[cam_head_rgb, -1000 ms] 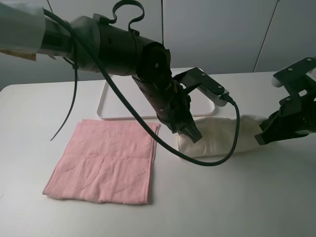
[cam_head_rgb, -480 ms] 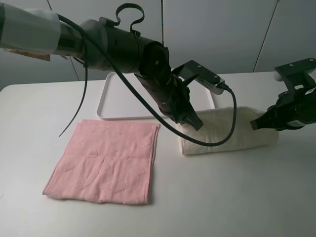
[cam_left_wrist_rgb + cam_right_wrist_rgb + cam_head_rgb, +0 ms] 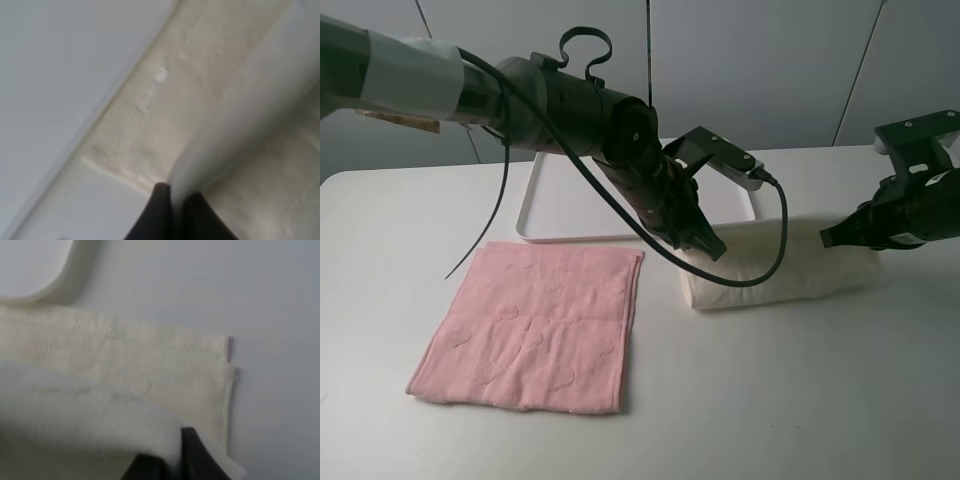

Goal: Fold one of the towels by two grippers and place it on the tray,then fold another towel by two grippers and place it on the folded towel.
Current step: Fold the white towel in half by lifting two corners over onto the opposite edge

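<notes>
A cream towel (image 3: 780, 268) lies folded in a long band on the table, right of centre, just in front of the white tray (image 3: 560, 200). My left gripper (image 3: 710, 245) is shut on the towel's left end; the left wrist view shows its fingertips (image 3: 172, 210) pinching a fold of cream cloth (image 3: 235, 110). My right gripper (image 3: 832, 240) is shut on the towel's right end; the right wrist view shows its fingertips (image 3: 170, 455) pinching cloth (image 3: 100, 390) over the layered edges. A pink towel (image 3: 535, 325) lies flat at the front left.
The tray's corner (image 3: 35, 270) shows beside the cream towel in the right wrist view. The left arm's black cable (image 3: 775, 265) loops over the cream towel. The table's far edge runs behind the tray in the exterior view.
Both grippers have moved back toward the tray, carrying the towel's near edge over. The cream towel now lies as a narrower folded band.
</notes>
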Available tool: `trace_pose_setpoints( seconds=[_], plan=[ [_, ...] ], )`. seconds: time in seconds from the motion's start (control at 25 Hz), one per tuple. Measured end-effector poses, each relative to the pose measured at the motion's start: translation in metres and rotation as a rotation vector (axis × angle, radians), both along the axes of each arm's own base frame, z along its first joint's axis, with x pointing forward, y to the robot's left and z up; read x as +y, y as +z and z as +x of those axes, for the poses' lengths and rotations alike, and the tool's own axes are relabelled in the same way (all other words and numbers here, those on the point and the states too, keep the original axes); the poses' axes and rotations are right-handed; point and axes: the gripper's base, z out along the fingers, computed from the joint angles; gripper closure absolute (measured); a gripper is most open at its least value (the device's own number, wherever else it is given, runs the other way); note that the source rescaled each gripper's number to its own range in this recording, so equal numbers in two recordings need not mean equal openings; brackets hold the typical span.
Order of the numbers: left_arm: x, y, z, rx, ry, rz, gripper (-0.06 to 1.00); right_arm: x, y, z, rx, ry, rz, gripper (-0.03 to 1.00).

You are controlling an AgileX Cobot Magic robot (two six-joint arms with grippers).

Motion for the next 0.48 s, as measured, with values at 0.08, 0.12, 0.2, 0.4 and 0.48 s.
trace_pose_setpoints(
  seconds=[0.08, 0.12, 0.2, 0.4, 0.48],
  plan=[
    [-0.0006, 0.0012, 0.0024, -0.027, 0.010, -0.011, 0.91, -0.0007, 0.0008, 0.0020, -0.024, -0.007, -0.005, 0.94],
    [-0.0003, 0.0014, 0.0031, -0.036, 0.010, -0.008, 0.87, -0.0009, 0.0013, 0.0026, -0.032, -0.009, -0.007, 0.89],
    [0.0011, 0.0014, 0.0045, -0.044, 0.011, 0.000, 0.69, -0.0017, 0.0028, 0.0046, -0.060, -0.015, -0.013, 0.73],
    [0.0024, 0.0015, 0.0058, -0.036, 0.061, -0.008, 0.01, -0.0036, 0.0066, 0.0088, -0.117, -0.050, -0.010, 0.12],
    [0.0029, 0.0012, 0.0057, -0.029, 0.075, -0.007, -0.04, -0.0036, 0.0070, 0.0092, -0.116, -0.065, 0.001, 0.04]
  ],
)
